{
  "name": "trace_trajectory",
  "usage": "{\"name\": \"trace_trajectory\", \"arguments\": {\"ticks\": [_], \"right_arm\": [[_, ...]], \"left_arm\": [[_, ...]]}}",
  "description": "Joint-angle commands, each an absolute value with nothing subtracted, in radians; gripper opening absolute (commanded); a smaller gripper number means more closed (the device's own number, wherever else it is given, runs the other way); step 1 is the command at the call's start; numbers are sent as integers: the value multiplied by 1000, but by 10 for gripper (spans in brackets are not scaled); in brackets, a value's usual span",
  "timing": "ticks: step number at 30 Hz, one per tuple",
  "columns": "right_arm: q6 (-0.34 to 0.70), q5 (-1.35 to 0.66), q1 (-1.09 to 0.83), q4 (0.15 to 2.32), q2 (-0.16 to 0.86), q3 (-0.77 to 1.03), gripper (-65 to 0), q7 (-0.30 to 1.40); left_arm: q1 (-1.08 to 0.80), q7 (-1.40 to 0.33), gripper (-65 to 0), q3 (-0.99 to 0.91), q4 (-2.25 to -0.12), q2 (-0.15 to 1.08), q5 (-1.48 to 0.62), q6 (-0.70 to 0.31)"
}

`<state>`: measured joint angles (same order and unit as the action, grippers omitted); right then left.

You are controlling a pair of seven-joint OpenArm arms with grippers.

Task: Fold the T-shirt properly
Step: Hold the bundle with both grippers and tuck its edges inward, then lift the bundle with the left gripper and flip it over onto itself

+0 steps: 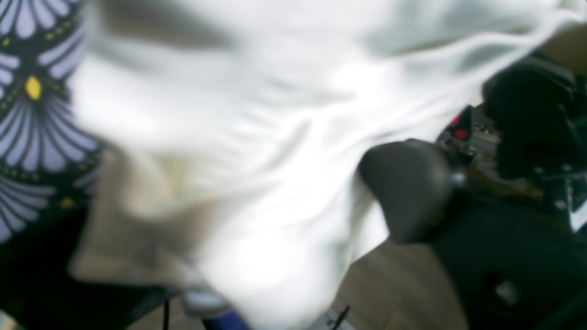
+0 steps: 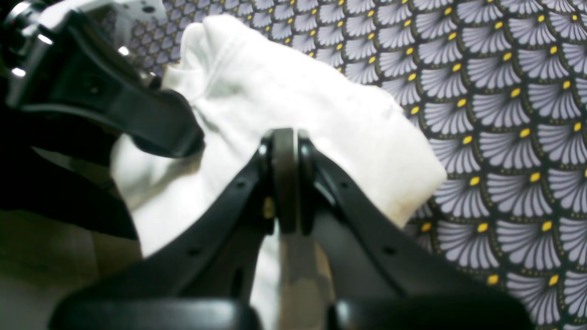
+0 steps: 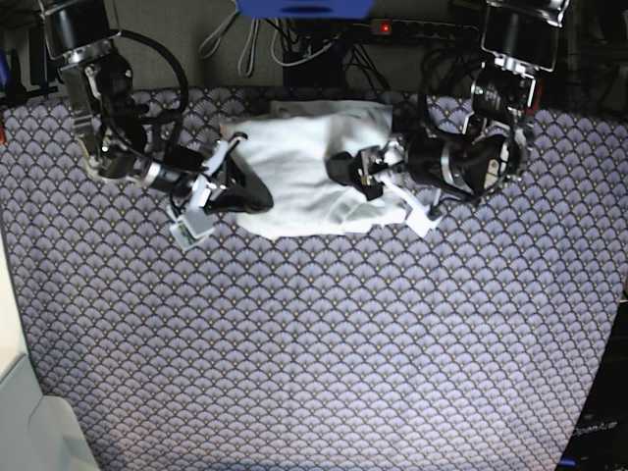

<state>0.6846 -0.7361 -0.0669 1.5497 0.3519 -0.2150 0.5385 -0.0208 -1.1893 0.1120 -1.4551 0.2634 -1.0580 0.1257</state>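
While the T-shirt [image 3: 309,172] lies bunched, right end effector [image 2: 284,183] rests closed upon it; left end effector [image 3: 355,167], apparently parted, must close and grip the cloth.

- The T-shirt [image 3: 309,177] lies as a folded, wrinkled white bundle near the far edge of the surface [image 3: 314,343], which is covered in scallop-patterned cloth.
- The right end effector [image 3: 257,196] rests at the T-shirt's left edge, touching the cloth.
- The left end effector [image 3: 345,169] sits over the T-shirt's right part, with white cloth bunched beside it.
- A blue object [image 3: 304,8] sits beyond the T-shirt, past the surface's far edge.
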Motion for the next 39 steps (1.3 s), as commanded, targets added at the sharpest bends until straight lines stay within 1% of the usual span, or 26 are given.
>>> {"name": "trace_trajectory", "arguments": {"ticks": [1,5,6,12,14,17,19,21,24,27,29,34,39], "right_arm": [[698,-754,-54,1564,360,-211,-650,513],[698,-754,-54,1564,360,-211,-650,513],[698,-754,-54,1564,360,-211,-650,513],[698,-754,-54,1564,360,-209,-650,513],[698,-754,-54,1564,361,-209,-650,513],[698,-754,-53,1566,366,-208,-650,510],[698,-754,-53,1566,375,-206,-650,507],[698,-754,-53,1566,394,-206,-650,506],[698,-754,-54,1570,410,-177,-650,506],[698,-756,-62,1573,414,-99,-650,512],[698,-756,-67,1572,417,-44,-650,513],[698,-756,-105,1566,464,59,-650,512],[698,-756,-147,1566,481,173,-650,506]], "left_arm": [[-21,-1198,-222,114,-1442,262,-1033,131],[4,-1198,-454,116,-1397,257,-1033,131],[5,-1196,-496,116,-1385,257,-1033,131],[7,-1175,-501,116,-1377,257,-1033,131],[19,-1175,-541,116,-1379,257,-1033,131],[50,-1175,-650,116,-1379,257,-1033,133],[82,-1175,-640,116,-1379,257,-1033,139],[107,-1176,-648,122,-1380,257,-1033,140],[163,-1176,-647,196,-1380,260,-1012,140],[213,-1176,-647,285,-1380,254,-920,140],[239,-1175,-647,348,-1377,225,-845,140],[312,-1185,-647,463,-1371,173,-673,137],[403,-1185,-647,578,-1369,145,-593,137]]}}
